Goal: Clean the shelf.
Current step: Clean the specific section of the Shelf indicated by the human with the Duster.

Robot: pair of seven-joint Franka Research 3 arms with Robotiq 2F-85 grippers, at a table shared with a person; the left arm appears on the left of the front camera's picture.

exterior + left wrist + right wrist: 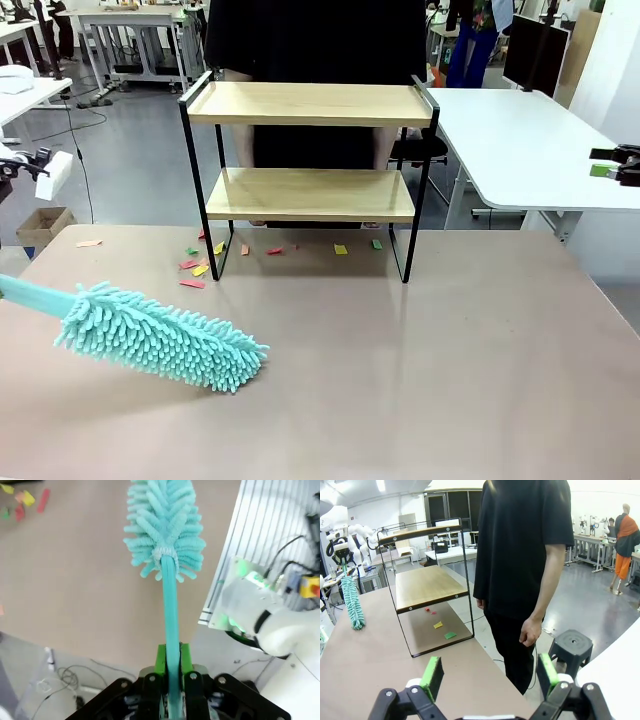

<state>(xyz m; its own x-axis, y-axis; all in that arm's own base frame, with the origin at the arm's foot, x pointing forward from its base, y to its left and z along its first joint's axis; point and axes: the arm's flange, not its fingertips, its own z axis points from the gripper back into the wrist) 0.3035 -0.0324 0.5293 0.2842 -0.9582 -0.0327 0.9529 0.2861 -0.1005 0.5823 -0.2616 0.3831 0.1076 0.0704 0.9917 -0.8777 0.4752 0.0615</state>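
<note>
Over the near-left surface (420, 390), my left tool (172, 656) clamps the duster (160, 338), right tool (490, 674) released: approach step, I judge, requiring a lift toward the shelf (310, 104).

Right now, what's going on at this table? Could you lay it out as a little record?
Shelf: two wooden boards in a black frame, at the far side of the table
Duster: fluffy teal head down at the near left
Left tool: shut on the duster's handle
Right tool: open, holding nothing
Scraps: small coloured bits on the table around the shelf's legs
Person: standing behind the shelf
</note>
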